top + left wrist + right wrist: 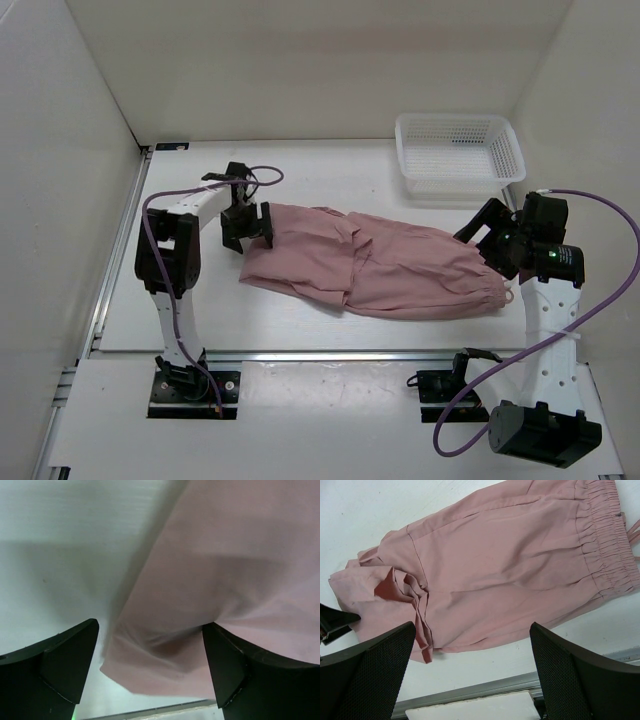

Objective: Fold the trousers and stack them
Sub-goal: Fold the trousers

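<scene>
Left tool (246, 224) spread wide at the left end of the trousers (375, 262); right tool (480, 232) also spread, held above their right end.

The left wrist view shows what the top view hides. The left tool's fingers (65, 660) stand far apart, with a loose corner of pink cloth lying between them on the white bench (200, 310), and the right-hand finger touches the fabric. The right wrist view looks down past that tool's parted fingers (375, 670), which are clear of the cloth. It picks out a gathered elastic band (602, 535) with a drawstring (631, 530) at one end and a bunched fold (400, 587) toward the other. Only the top view gives the whole layout: the trousers lie left to right across the middle of the bench, and a white mesh basket (460, 186) sits at the far right, apart from them.
</scene>
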`<state>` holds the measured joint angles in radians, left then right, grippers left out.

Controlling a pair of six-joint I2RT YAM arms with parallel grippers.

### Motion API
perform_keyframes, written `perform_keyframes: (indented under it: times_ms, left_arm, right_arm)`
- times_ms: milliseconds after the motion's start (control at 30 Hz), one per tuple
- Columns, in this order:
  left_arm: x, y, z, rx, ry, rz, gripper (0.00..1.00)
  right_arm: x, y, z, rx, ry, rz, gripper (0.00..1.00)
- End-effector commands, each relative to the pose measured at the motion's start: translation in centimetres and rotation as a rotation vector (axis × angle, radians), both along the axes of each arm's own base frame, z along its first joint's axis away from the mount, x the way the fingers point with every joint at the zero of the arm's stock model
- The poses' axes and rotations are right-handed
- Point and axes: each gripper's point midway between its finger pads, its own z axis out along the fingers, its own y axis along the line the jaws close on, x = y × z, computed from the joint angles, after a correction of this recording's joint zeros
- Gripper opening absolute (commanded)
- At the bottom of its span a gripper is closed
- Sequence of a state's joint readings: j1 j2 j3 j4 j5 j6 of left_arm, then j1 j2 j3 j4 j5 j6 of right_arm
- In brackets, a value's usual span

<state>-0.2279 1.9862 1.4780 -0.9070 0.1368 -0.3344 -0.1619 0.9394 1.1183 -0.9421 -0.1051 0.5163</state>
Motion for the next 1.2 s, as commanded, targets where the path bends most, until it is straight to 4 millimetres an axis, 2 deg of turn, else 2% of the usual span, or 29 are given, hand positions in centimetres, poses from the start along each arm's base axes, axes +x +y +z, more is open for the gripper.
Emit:
perform_keyframes:
  times_ms: [0, 67, 200, 233, 300, 333, 367, 467, 533, 633, 667, 700, 733, 767, 933, 967, 1033, 1067, 1167]
  left_arm:
    - [-0.1, -0.2, -1.6, -0.043, 0.011, -0.03, 0.95]
    - [-0.4, -0.2, -1.8, -0.043, 0.022, -0.021, 0.89]
    - [-0.1, -0.3, -1.5, -0.048, 0.006, -0.011, 0.15]
    - [0.1, -0.6, -1.2, -0.06, 0.001, -0.004, 0.1]
    - [0.6, -0.3, 0.5, -0.069, -0.04, 0.004, 0.1]
    - [1.1, 0.7, 1.0, -0.04, -0.061, 0.04, 0.1]
    - [1.4, 1.0, 2.8, -0.027, -0.102, 0.063, 0.1]
    - [2.2, 4.8, 6.3, 0.076, -0.176, 0.177, 0.1]
    - [2.5, 7.5, 10.7, 0.166, -0.264, 0.245, 0.1]
    - [2.5, 9.1, 15.9, 0.23, -0.366, 0.287, 0.1]
    - [3.1, 9.1, 18.0, 0.245, -0.418, 0.278, 0.1]
    - [2.5, 9.4, 19.3, 0.256, -0.423, 0.283, 0.1]
    - [2.5, 8.8, 20.3, 0.253, -0.44, 0.257, 0.1]
    - [2.7, 8.3, 22.3, 0.263, -0.491, 0.25, 0.1]
    - [2.4, 5.6, 24.8, 0.242, -0.531, 0.226, 0.1]
    - [2.3, 3.9, 25.6, 0.211, -0.557, 0.213, 0.1]
    - [1.9, 1.6, 25.9, 0.185, -0.562, 0.18, 0.1]
    - [1.3, -0.8, 26.2, 0.151, -0.573, 0.148, 0.1]
    - [1.0, -4.8, 25.2, 0.121, -0.555, 0.108, 0.1]
  right_arm:
    - [0.1, 0.1, 1.7, -0.015, -0.044, 0.019, 0.99]
    - [0.3, 0.1, 1.5, -0.013, -0.035, 0.019, 0.99]
    - [0.3, 0.1, 1.5, -0.013, -0.035, 0.019, 0.99]
    - [0.3, 0.1, 1.5, -0.013, -0.035, 0.019, 0.99]
    - [0.3, 0.1, 1.5, -0.013, -0.035, 0.019, 0.99]
    - [0.3, 0.1, 1.5, -0.013, -0.035, 0.019, 0.99]
    - [0.3, 0.1, 1.5, -0.013, -0.035, 0.019, 0.99]
    - [0.3, 0.1, 1.5, -0.013, -0.035, 0.019, 0.99]
    - [0.3, 0.1, 1.5, -0.013, -0.035, 0.019, 0.99]
    - [0.3, 0.1, 1.5, -0.013, -0.035, 0.019, 0.99]
    - [0.2, 0.1, 1.1, -0.012, -0.026, 0.019, 0.99]
    - [0.2, 0.1, 1.1, -0.012, -0.026, 0.019, 0.99]
    - [0.3, 0.2, 1.3, -0.007, -0.036, 0.025, 0.99]
    - [0.4, 0.2, 1.3, -0.006, -0.037, 0.025, 0.99]
    - [0.3, 0.3, 1.0, -0.005, -0.027, 0.025, 0.99]
    - [0.1, 0.3, 1.2, -0.007, -0.038, 0.025, 0.99]
    - [0.1, 0.3, 1.2, -0.007, -0.038, 0.025, 0.99]
    - [0.1, 0.3, 0.8, -0.005, -0.029, 0.025, 0.99]
    - [0.1, 0.3, 0.8, -0.005, -0.029, 0.025, 0.99]
